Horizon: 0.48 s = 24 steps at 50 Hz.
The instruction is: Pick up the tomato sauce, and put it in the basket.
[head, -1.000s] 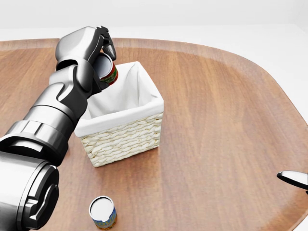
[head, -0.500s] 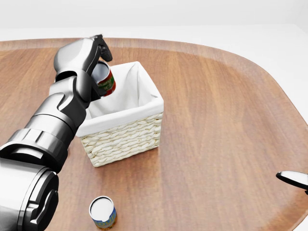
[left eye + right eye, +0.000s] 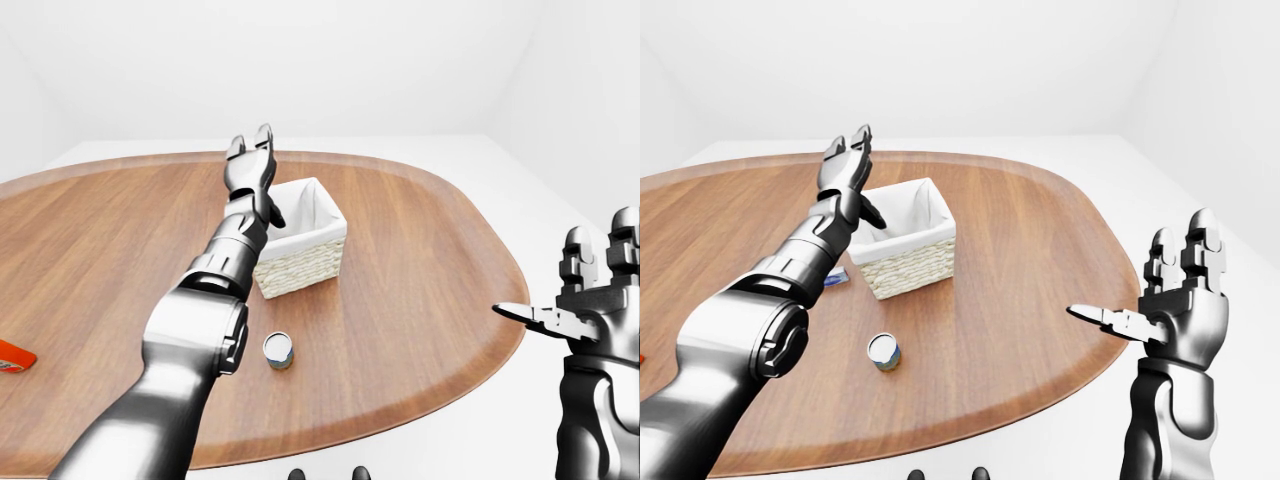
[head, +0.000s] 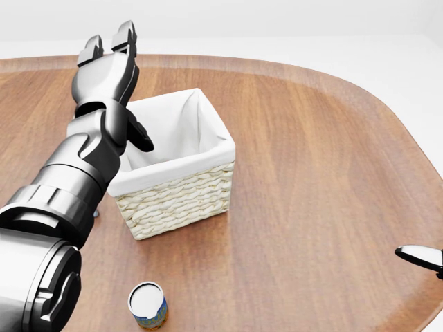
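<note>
Left robot hand [image 4: 107, 66] fingers spread above basket [image 4: 176, 166], empty, tomato sauce unseen, right robot hand [image 3: 1180, 290] splayed

Sauce can not visible anywhere; basket [image 4: 181, 181] interior's left part is blocked by the left arm [image 4: 83, 166]. Right hand [image 4: 421, 256] is cut off by the head view's right edge, only a fingertip shows. Orange item [image 3: 14, 355] is cropped at the left-eye view's left edge, unidentifiable. Near can [image 4: 147, 304] label too small to read.
</note>
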### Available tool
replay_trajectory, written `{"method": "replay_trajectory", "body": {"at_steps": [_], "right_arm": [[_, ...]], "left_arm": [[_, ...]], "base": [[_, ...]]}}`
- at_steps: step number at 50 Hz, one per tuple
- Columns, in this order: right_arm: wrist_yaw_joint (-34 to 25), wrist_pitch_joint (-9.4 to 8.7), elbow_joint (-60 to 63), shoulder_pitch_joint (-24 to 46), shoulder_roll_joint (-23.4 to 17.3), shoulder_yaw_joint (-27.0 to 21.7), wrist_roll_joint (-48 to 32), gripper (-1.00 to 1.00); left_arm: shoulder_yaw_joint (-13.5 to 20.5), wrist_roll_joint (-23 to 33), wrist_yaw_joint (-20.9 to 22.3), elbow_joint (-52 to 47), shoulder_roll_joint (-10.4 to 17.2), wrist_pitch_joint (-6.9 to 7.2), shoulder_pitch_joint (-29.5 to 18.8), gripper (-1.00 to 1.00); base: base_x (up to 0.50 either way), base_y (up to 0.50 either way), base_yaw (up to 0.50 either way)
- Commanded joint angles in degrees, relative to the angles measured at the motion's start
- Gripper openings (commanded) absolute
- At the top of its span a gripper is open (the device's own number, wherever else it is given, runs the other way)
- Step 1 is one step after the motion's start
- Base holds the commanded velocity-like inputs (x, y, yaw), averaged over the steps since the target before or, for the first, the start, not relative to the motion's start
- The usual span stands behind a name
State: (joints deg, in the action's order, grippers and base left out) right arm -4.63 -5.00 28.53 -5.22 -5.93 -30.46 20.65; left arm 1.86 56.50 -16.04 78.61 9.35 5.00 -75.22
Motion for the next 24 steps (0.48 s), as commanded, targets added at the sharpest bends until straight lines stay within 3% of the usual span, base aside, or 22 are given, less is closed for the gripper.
{"method": "replay_trajectory", "body": {"at_steps": [1,24], "right_arm": [[-0.14,0.0,-0.42,0.0,0.08,0.16,-0.19,1.0],[-0.02,0.0,-0.65,-0.06,0.15,0.6,-0.49,1.0]], "left_arm": [[0.0,0.32,-0.39,-0.01,0.32,0.0,-0.1,1.0],[-0.28,1.27,-0.46,-0.04,0.92,0.0,-0.77,1.0]], "base": [[0.0,0.0,0.0],[0.0,0.0,0.0]]}}
